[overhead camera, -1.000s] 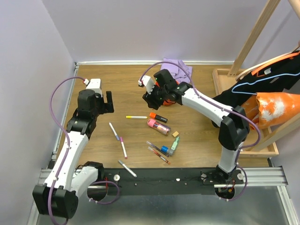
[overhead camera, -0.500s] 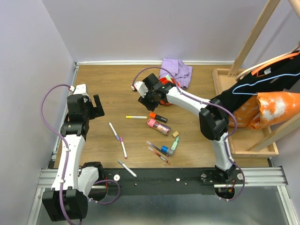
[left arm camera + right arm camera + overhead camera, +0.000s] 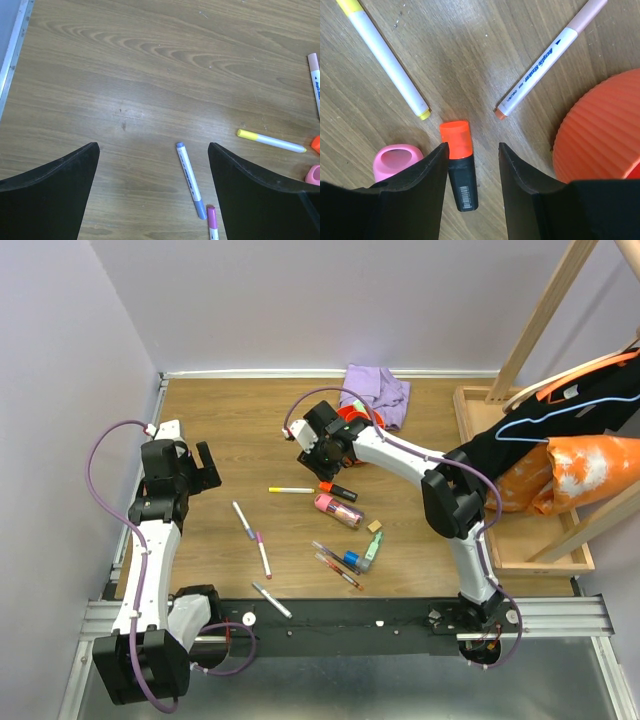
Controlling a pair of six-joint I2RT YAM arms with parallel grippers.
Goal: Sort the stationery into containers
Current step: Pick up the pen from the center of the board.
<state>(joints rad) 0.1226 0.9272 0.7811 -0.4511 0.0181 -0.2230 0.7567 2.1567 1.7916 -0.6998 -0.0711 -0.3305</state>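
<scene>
My right gripper point(image 3: 472, 147) is open and empty, low over an orange highlighter point(image 3: 460, 167) with a black body that lies between its jaws, close to the left finger. Beside it lie a pink tube point(image 3: 395, 160), a yellow-capped white pen point(image 3: 385, 55) and a pink-capped white pen point(image 3: 547, 57). The ribbed orange cup point(image 3: 600, 130) stands just to the right. In the top view the right gripper point(image 3: 325, 462) partly hides the cup point(image 3: 350, 418). My left gripper point(image 3: 152, 150) is open and empty above a blue-capped white pen point(image 3: 190, 180); it hangs at the table's left point(image 3: 205, 466).
More stationery lies mid-table: a tan eraser point(image 3: 375, 526), a mint highlighter point(image 3: 372, 552), red pens point(image 3: 335, 566), a purple-capped pen point(image 3: 263, 555) and a grey pen point(image 3: 270, 599). A lilac cloth point(image 3: 378, 390) lies at the back. A wooden tray point(image 3: 520, 540) stands at the right.
My right gripper has come down beside the cup, over the orange highlighter. My left arm has drawn back toward the table's left edge.
</scene>
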